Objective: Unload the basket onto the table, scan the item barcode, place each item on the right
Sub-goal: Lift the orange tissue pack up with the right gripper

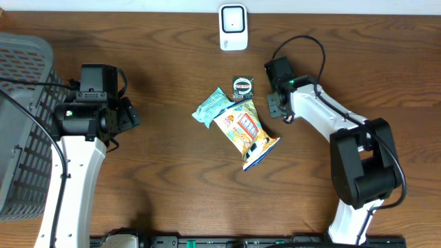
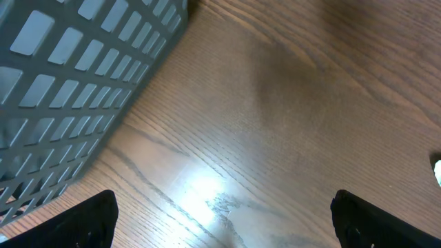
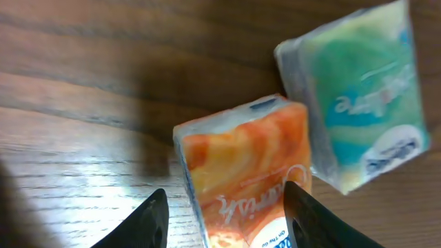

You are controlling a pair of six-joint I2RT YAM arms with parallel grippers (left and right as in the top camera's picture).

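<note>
Your left gripper (image 2: 224, 219) hangs spread wide over bare table (image 1: 165, 172), next to the grey basket (image 2: 62, 83). Your right gripper (image 3: 227, 220) stands apart, its fingers straddling one end of the orange packet (image 1: 247, 131) at mid-table. A green packet (image 1: 211, 107) lies just beside it, and the white scanner (image 1: 233, 27) sits farthest back.

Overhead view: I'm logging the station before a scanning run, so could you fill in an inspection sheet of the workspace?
Surface: wooden table, glare patches, no spills seen.
Job's things: white scanner at far edge; orange packet, teal packet and small dark pack lying together mid-table; no barcode visible.
Clutter: grey basket at the left edge.
Grippers: left gripper open, empty, over bare wood; right gripper open, above the orange packet, not gripping.
Cables: black cable loops near the right gripper; second cable crosses the basket.
Surroundings: nothing seen.
</note>
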